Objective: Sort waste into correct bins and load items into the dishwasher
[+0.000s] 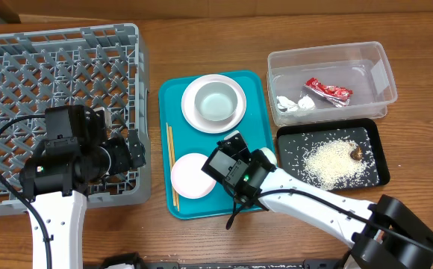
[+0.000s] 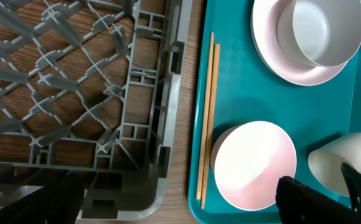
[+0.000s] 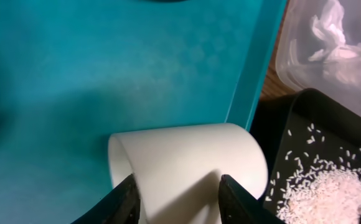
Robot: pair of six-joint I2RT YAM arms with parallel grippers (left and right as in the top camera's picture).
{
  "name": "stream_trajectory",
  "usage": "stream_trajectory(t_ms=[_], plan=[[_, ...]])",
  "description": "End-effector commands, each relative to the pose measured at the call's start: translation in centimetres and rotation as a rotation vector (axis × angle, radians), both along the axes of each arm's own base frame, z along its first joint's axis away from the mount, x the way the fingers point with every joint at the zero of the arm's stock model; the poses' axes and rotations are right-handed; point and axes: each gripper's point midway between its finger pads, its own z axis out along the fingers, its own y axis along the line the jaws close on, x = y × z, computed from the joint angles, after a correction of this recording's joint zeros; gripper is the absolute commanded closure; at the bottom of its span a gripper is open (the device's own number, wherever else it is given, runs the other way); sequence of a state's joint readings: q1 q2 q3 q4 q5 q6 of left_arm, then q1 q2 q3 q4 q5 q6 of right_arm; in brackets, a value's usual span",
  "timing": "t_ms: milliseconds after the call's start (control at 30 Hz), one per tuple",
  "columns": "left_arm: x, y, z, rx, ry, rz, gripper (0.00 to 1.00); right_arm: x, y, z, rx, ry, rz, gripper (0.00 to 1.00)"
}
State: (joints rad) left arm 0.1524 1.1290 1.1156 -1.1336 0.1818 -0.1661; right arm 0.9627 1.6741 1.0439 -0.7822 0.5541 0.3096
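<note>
Teal tray [image 3: 106, 62] carries the small white cup [image 3: 187, 155] on its side, lower right; we see right fingers [image 3: 126, 202] closing on it, left fingers [image 2: 59, 208] spread wide above the grey rack [image 2: 171, 124]

This looks like a robotics test bench arranged as a dish-clearing station. On a plain wooden table [image 1: 201, 37] stand a grey commercial dish rack [image 1: 67, 45], a teal canteen tray [image 1: 257, 131], a clear tub [image 1: 366, 67] and a black tray [image 1: 369, 134]. A left arm [image 1: 56, 217] and a right arm [image 1: 313, 209], white with black cables, reach over them.
</note>
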Motion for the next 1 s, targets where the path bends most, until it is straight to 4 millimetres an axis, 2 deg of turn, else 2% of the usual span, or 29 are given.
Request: stream_trajectory(t_ms=[0,100,267,700,833,967], plan=[[0.2,0.3,0.6,0.003,-0.018,0.021,0.0,0.0,-1.0,-1.1,-0.056,0.007,-0.022,0.59],[0.2,0.3,0.6,0.003,-0.018,0.021,0.0,0.0,-1.4,-1.2,-0.053,0.002,-0.058,0.6],[0.2,0.3,0.6,0.003,-0.018,0.021,0.0,-0.2,-1.9,-1.3,-0.042,0.001,-0.113,0.68],[0.2,0.3,0.6,0.003,-0.017,0.021,0.0,-1.0,-2.9,-1.3,-0.053,0.017,-0.178,0.96],[0.2,0.3,0.6,0.003,-0.017,0.021,0.0,-1.1,-2.8,-1.0,-0.037,0.022,-0.187,0.96],[0.2,0.3,0.6,0.003,-0.017,0.021,0.0,-1.0,-1.6,0.9,0.053,0.025,-0.197,0.96]])
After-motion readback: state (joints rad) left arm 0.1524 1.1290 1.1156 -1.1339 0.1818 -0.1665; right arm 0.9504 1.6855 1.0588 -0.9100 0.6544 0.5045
